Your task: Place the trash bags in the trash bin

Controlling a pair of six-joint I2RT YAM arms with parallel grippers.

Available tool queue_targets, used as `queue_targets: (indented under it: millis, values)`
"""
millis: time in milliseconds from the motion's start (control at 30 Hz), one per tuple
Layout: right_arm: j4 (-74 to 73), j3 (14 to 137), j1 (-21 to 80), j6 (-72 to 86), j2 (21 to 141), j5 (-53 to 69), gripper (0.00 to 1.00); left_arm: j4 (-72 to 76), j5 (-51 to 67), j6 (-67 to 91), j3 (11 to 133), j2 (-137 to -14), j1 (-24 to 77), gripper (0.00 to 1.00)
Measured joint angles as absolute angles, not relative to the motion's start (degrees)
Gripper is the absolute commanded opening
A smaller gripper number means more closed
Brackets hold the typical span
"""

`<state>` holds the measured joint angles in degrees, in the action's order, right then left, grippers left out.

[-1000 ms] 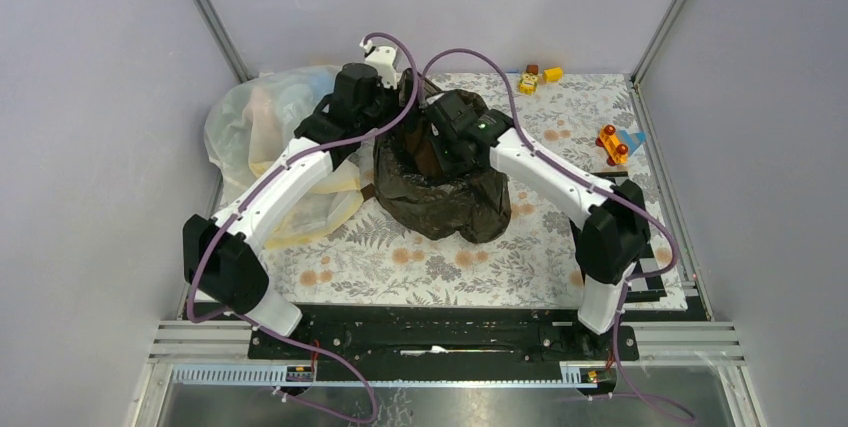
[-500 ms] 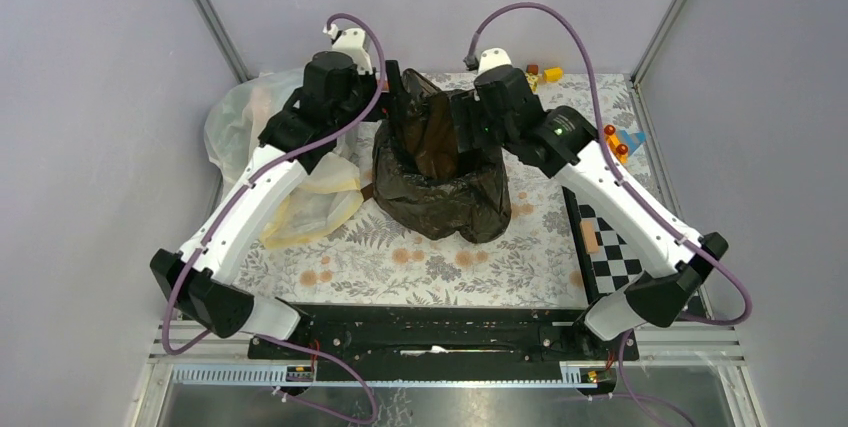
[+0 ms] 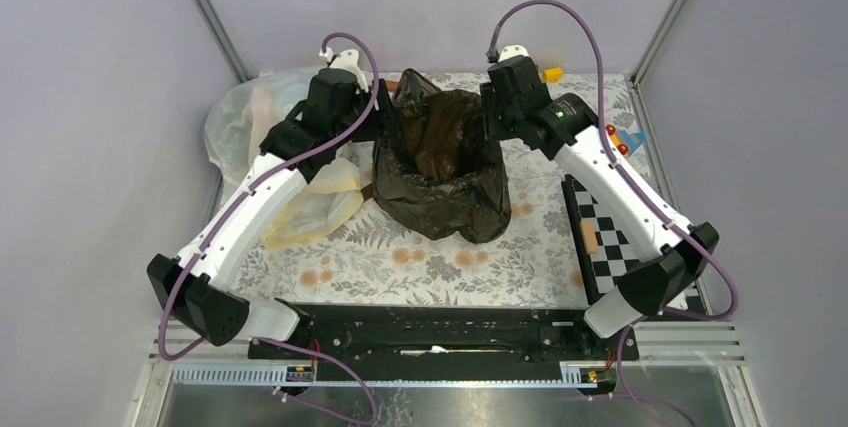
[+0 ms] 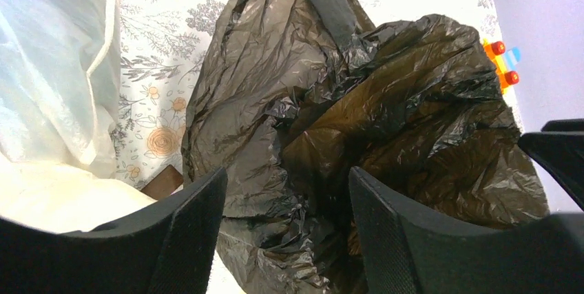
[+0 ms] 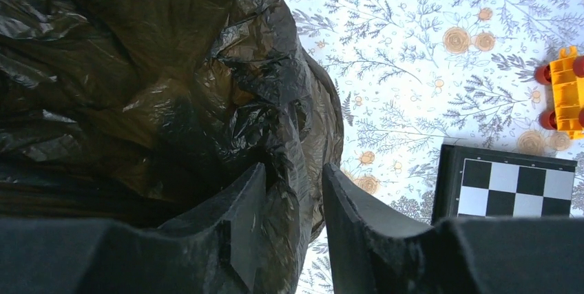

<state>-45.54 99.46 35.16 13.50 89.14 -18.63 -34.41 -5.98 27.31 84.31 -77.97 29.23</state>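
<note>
The black trash bag (image 3: pixel 440 172) stands as a crumpled mound in the middle of the top view, on the flowered table cover (image 3: pixel 400 257), its mouth gaping upward so the brownish inner film shows. Both arms reach in to its upper rim, one from each side.

The left gripper (image 4: pixel 288 173) hangs at the bag's left edge with its fingers (image 4: pixel 186 239) spread wide. In the left wrist view the glossy film fills the centre and right of the frame, running between and beyond the fingers. Nothing is clamped.

The right gripper (image 5: pixel 294 170) sits at the bag's right edge. Its fingers (image 5: pixel 358 232) stand only a narrow gap apart, and a fold of the rim lies in that gap. The table pattern shows through lower down, so the jaws are not pressed together. I cannot tell whether either pad touches the film.

A translucent whitish bag (image 3: pixel 250 127) bulges just beside the black one, at the left. A checkerboard card (image 3: pixel 605 237) lies at the lower right, well apart from the bag, and a yellow toy with red wheels (image 3: pixel 612 142) lies above the card, near the right wall.
</note>
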Motion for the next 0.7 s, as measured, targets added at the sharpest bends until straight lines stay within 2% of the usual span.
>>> queue_targets:
  millis: [133, 333, 433, 533, 567, 700]
  values:
    - [-45.5, 99.4, 34.9, 13.6, 91.7, -17.5, 0.34, -34.4, -5.6, 28.1, 84.2, -79.6, 29.6, 0.59]
    - [-45.3, 98.8, 34.4, 13.6, 94.5, -16.9, 0.14, -35.5, -6.8, 28.3, 84.2, -83.2, 30.0, 0.51]
    - [-45.0, 98.8, 34.2, 13.6, 95.2, -16.9, 0.01, -36.6, -7.3, 28.5, 84.2, -84.3, 30.1, 0.33]
    - [-44.5, 98.8, 34.1, 13.6, 95.4, -16.8, 0.0, -36.8, -7.8, 28.9, 84.2, -85.1, 30.1, 0.04]
    - [-44.4, 98.8, 34.1, 13.6, 95.4, -16.8, 0.0, -36.6, -7.9, 29.0, 84.4, -85.4, 30.1, 0.0]
    - [-43.5, 98.8, 33.9, 14.2, 95.5, -16.9, 0.0, -37.7, -10.9, 28.0, 87.9, -88.3, 30.2, 0.0]
